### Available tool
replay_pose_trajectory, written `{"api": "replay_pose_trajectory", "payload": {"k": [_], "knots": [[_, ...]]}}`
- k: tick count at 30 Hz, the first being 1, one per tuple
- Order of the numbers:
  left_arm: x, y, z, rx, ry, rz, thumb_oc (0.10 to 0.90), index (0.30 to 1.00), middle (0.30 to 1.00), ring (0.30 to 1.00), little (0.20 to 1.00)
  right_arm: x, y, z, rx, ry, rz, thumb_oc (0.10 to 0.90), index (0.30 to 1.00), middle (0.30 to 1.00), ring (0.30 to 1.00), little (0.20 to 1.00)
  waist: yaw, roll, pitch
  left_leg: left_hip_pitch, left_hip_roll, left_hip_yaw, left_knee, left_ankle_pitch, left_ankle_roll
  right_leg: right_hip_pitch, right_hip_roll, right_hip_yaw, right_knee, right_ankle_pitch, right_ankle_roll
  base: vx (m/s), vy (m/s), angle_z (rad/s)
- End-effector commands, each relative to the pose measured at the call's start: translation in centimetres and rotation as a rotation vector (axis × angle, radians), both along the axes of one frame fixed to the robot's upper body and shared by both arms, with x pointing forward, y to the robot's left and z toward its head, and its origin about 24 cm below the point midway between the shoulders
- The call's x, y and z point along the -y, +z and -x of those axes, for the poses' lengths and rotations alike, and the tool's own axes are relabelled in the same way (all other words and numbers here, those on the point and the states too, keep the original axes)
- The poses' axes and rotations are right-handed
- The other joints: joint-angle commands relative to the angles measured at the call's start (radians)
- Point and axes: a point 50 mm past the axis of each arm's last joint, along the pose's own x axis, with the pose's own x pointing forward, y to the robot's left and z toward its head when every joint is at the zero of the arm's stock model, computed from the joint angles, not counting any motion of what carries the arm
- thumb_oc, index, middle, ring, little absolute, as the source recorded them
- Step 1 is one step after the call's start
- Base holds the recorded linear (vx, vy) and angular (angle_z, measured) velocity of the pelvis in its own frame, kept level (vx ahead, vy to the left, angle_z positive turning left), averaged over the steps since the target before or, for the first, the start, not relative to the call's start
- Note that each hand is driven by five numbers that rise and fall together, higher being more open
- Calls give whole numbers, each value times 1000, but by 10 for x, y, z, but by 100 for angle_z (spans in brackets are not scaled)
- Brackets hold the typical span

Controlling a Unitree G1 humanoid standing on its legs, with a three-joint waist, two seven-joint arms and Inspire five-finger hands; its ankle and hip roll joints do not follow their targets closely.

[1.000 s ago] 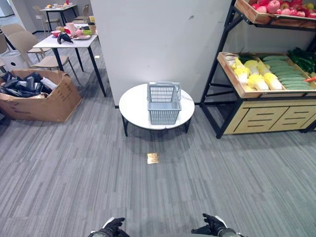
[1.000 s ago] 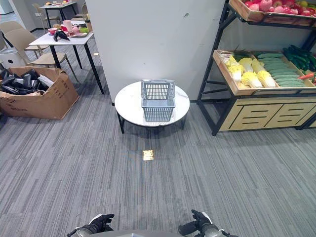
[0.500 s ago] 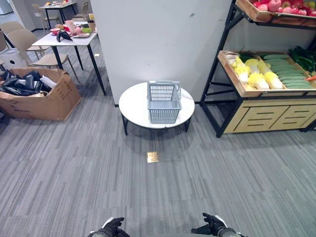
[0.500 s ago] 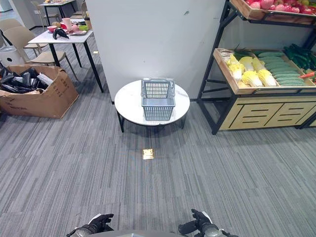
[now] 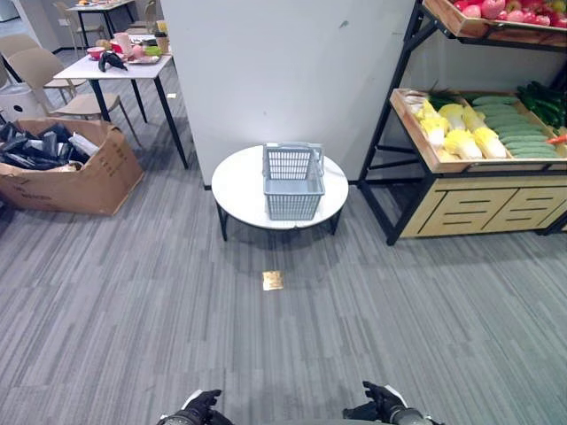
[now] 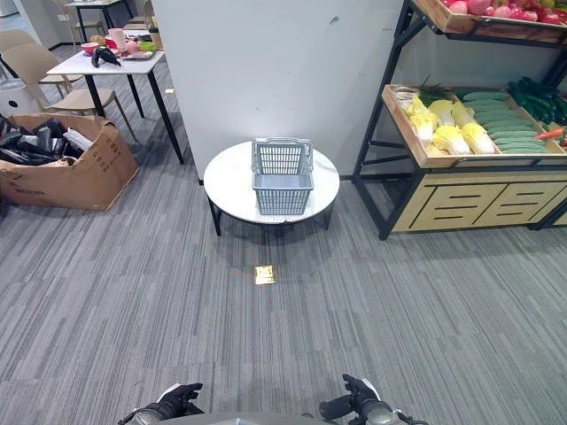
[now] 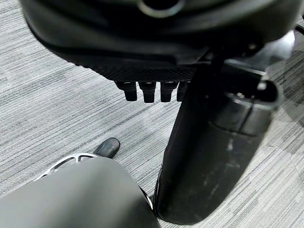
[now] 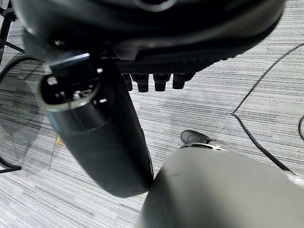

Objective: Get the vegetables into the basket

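A grey plastic basket [image 5: 293, 181] with its handles up stands on a low round white table [image 5: 237, 184] ahead of me. To the right, a wooden shelf rack [image 5: 478, 211] holds the vegetables: pale yellow cabbages [image 5: 462, 135], light green cucumbers [image 5: 518, 135] and darker green ones [image 5: 545, 102]. My left hand [image 5: 200, 408] and right hand [image 5: 383, 405] hang low at the near edge, far from basket and rack. Both hold nothing, and their fingers [image 7: 147, 91] [image 8: 159, 81] look relaxed over the carpet.
Red apples [image 5: 496, 11] fill the rack's top tray. A white pillar [image 5: 283, 71] rises behind the round table. An open cardboard box [image 5: 66, 168] sits at the left, with a white table [image 5: 120, 71] and chairs beyond. A gold marker [image 5: 273, 281] lies on the grey carpet.
The whole picture has shifted slightly, so the camera has moved. Basket, vegetables and both hands keep their places.
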Motion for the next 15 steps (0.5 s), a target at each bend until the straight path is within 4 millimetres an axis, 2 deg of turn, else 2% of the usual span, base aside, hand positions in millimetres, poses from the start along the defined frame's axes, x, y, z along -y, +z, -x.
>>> {"api": "replay_pose_trajectory", "payload": {"k": [1,9,15], "knots": [[28,-4,-3,-16,-19,72,900,1000,1000,1000,1000,15,-2,14,-85,11,51,900,1000,1000,1000,1000,-22,26,40,-16,53,-35,1,64,-75,10,-39,-16,52,6,98,-21,-62,0],[30,-3,-8,-2,-14,71,900,1000,1000,1000,1000,17,1,4,-54,25,64,900,1000,1000,1000,1000,-25,49,75,-58,64,-52,1,99,-89,-21,-31,-38,54,2,90,-31,-49,5],[34,-4,-9,5,-6,74,900,1000,1000,1000,1000,22,3,1,-39,17,75,900,1000,1000,1000,1000,-28,70,90,-73,60,-57,1,101,-91,-27,-39,-48,45,4,91,-6,-8,3]]}}
